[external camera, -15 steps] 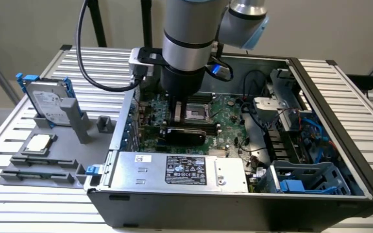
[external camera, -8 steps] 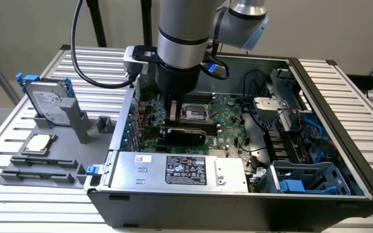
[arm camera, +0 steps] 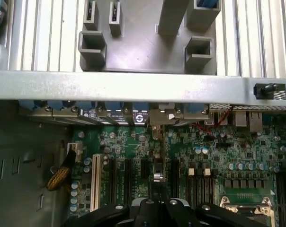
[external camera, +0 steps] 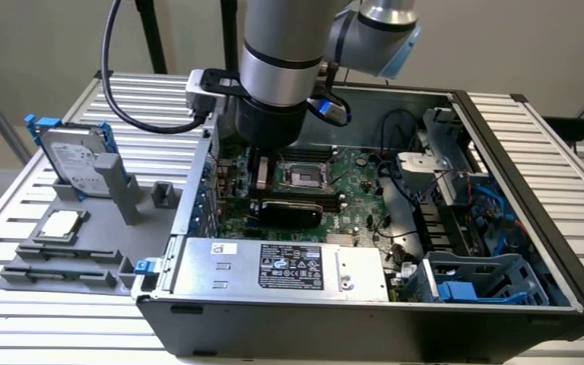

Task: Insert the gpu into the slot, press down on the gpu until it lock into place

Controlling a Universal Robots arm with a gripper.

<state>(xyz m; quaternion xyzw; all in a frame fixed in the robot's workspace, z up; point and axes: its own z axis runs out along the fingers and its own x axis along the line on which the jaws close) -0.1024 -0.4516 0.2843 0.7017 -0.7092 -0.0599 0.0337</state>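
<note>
Silver power supply [external camera: 271,266] sits beside gpu [external camera: 290,210] below hand [external camera: 261,181].

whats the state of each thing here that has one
dark grey computer case: open, lying on its side
flat black gpu card: upright on the green motherboard
gripper: shut, near the card's top edge
silver hard drive: standing in grey holder, outside case

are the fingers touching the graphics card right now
Not touching. In the wrist view the graphics card shows as a thin top edge that runs toward the shut fingers. In the exterior view they end short of it.
</note>
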